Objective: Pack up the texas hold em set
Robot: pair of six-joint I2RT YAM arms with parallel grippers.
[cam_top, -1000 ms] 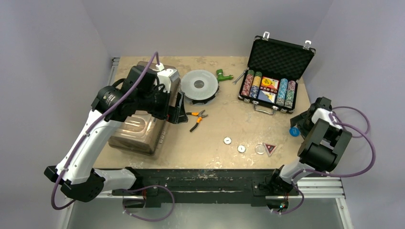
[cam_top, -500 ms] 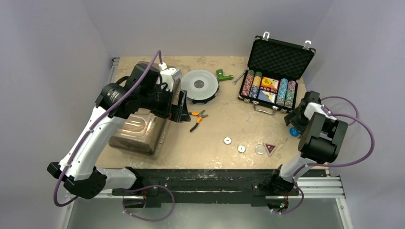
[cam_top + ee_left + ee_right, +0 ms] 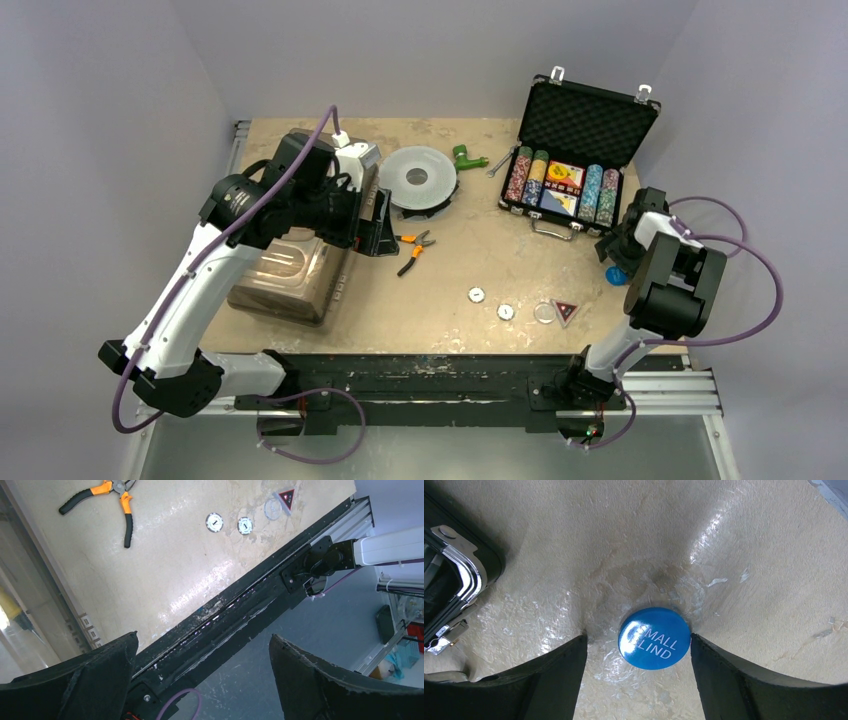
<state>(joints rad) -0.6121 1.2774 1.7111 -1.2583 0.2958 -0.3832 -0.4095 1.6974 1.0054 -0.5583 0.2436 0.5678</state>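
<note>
Hovering my right gripper [image 3: 639,639] over the blue small-blind button [image 3: 654,638], jaws partway wide and empty, a finger either side, button on the table [image 3: 749,555] just off the near right corner of the briefcase [image 3: 575,190].

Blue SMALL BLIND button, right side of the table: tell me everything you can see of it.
The SMALL BLIND button is a round, flat, glossy blue disc, plastic by the look, with white capital lettering. It lies flat and face up on the beige table, outside the open black case and apart from it. The right gripper straddles it with the jaws open. In the wrist view there is a clear gap to the left finger. The right finger sits very near the rim, and contact cannot be told.
</note>
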